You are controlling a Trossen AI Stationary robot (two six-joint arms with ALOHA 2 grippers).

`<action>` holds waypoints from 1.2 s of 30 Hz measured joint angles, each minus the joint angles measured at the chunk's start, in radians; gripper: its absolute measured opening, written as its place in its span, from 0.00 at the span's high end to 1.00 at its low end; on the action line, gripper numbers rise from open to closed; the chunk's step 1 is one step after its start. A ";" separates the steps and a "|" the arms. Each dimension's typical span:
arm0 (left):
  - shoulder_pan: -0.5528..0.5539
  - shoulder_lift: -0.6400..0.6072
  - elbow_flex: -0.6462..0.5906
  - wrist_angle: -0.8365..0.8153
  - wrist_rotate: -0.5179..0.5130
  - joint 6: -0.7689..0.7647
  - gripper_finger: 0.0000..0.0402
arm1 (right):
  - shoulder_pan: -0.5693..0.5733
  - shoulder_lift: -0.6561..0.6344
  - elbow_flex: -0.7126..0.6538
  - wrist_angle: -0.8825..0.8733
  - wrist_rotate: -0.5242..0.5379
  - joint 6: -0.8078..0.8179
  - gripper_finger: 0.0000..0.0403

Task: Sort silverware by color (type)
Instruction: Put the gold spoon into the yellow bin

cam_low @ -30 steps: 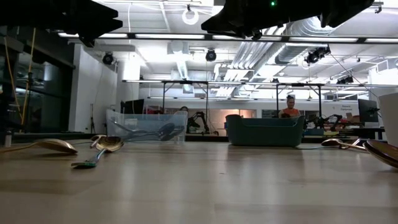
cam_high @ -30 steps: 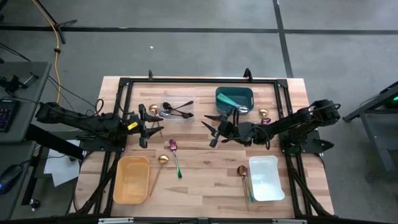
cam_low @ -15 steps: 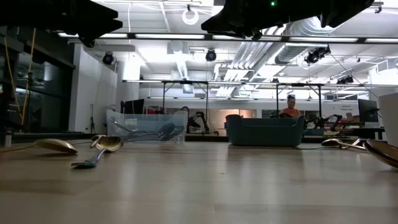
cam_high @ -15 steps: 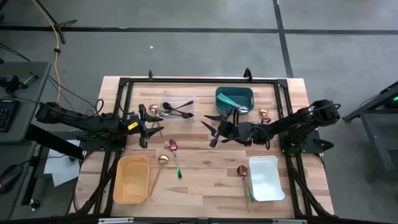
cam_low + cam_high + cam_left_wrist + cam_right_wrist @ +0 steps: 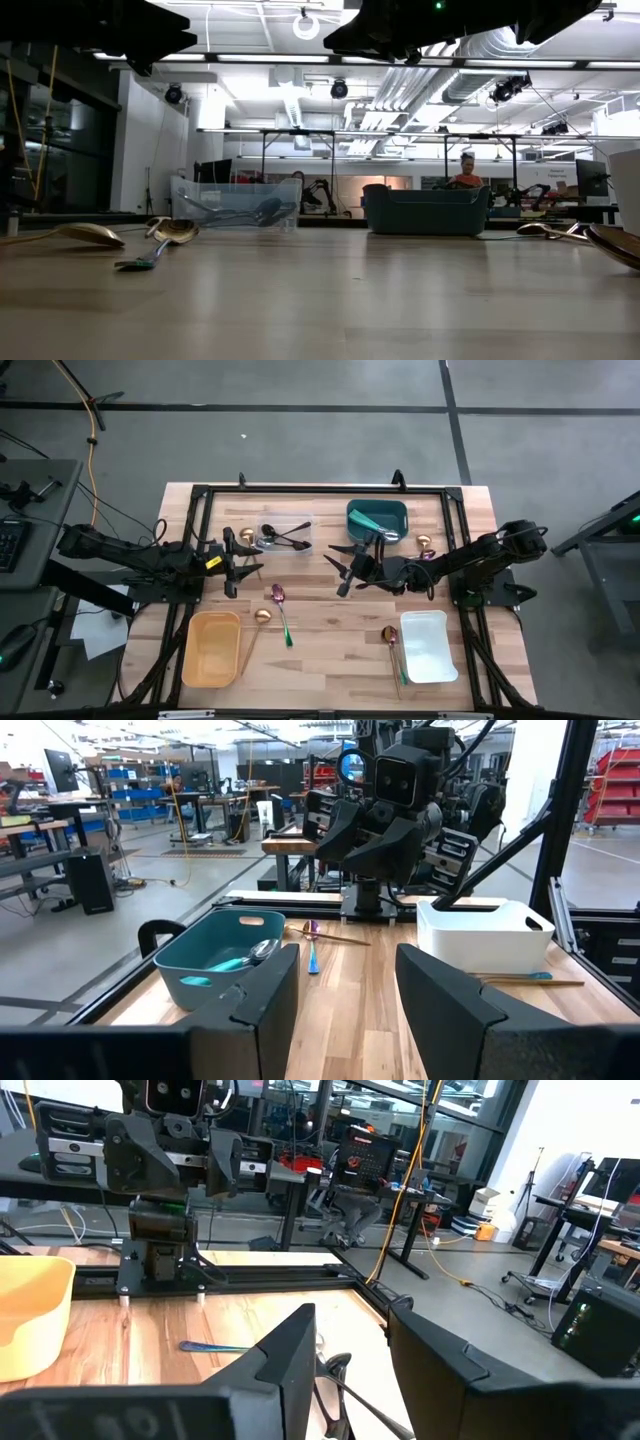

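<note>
Both the left gripper and the right gripper hover with jaws open, empty; descend squarely over one spoon, gripping mid-handle.

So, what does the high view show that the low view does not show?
Only the high view shows the yellow container. Only the low view shows the room behind, with a person in orange. Both share the teal container and the clear container holding dark utensils.
</note>
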 joint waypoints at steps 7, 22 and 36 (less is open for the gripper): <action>0.000 0.003 0.000 -0.001 0.000 0.001 0.60 | 0.000 0.000 0.000 0.000 0.000 0.000 0.70; 0.000 0.006 0.000 0.001 0.000 0.001 0.60 | 0.000 0.000 0.000 0.000 0.000 0.000 0.70; 0.000 0.015 0.000 0.000 0.000 0.002 0.60 | 0.000 0.000 0.000 -0.009 0.000 0.000 0.70</action>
